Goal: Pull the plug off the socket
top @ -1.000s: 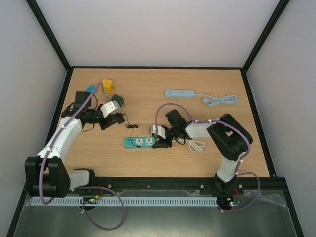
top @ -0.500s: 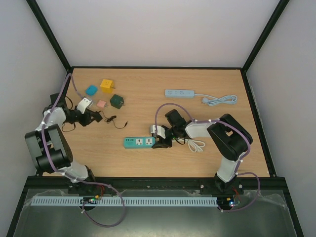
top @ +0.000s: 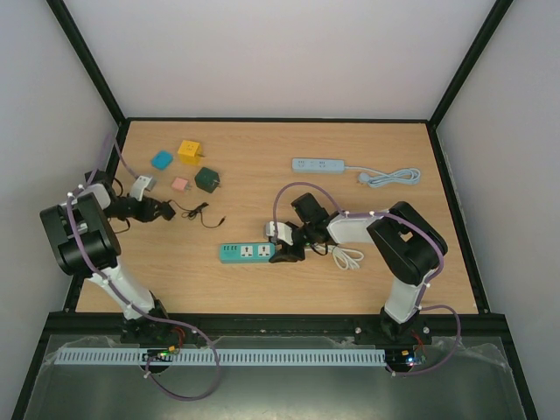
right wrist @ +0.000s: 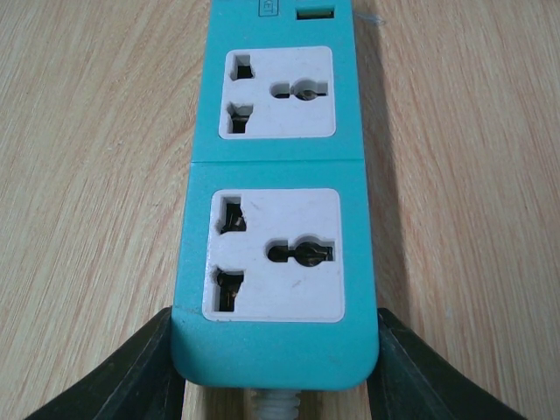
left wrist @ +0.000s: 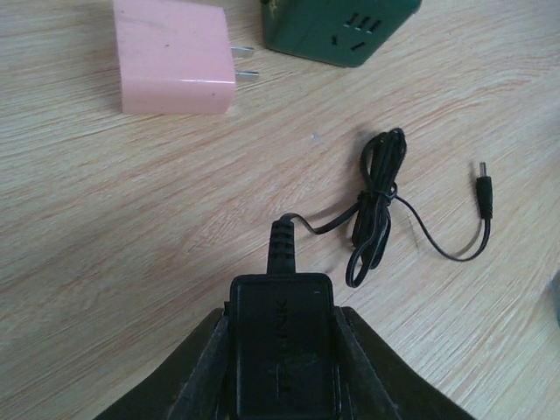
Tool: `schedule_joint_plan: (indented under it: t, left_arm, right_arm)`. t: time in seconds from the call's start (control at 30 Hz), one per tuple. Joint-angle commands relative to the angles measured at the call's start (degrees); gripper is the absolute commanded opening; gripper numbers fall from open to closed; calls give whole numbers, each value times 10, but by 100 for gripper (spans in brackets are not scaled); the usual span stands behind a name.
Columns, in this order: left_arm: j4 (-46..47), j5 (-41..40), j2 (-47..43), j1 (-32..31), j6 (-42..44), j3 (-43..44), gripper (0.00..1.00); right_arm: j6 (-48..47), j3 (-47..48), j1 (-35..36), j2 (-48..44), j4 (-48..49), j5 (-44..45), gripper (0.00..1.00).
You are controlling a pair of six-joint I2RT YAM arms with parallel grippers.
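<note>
The teal power strip (top: 248, 252) lies on the wooden table, and both of its sockets (right wrist: 273, 254) are empty. My right gripper (top: 285, 251) is shut on the strip's cable end (right wrist: 276, 354), one finger against each side. My left gripper (top: 163, 210) is at the far left of the table, well away from the strip. It is shut on a black plug adapter (left wrist: 280, 337). The adapter's thin black cable (left wrist: 378, 206) trails across the table (top: 199, 213) with a bundled coil and a loose barrel tip.
A pink adapter (left wrist: 179, 57), a green cube (left wrist: 343, 24), a yellow cube (top: 189, 150) and a blue adapter (top: 162, 159) lie at the back left. A pale blue strip (top: 317, 164) with its cord (top: 391, 178) lies at the back right. A white cord coil (top: 348, 257) is beside my right gripper.
My left arm has drawn back to the left with the black plug adapter, dragging its cable away from the teal strip. The right gripper and the strip have not moved.
</note>
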Motion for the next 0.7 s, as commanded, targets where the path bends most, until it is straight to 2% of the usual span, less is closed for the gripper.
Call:
schedule_joint_plan:
  t: [0.0, 0.13, 0.43, 0.67]
  left_arm:
    - [22, 4, 16, 6, -39, 15, 37]
    - [56, -20, 14, 10, -72, 13, 53]
    - [81, -49, -14, 10, -102, 6, 68]
    - [103, -60, -83, 9, -94, -25, 91]
  right_arm:
    - [-5, 2, 1, 14, -58, 44, 25]
    - [-9, 4, 1, 9, -65, 48, 38]
    - [-2, 27, 1, -6, -87, 48, 68]
    - [-4, 69, 4, -7, -126, 52, 90]
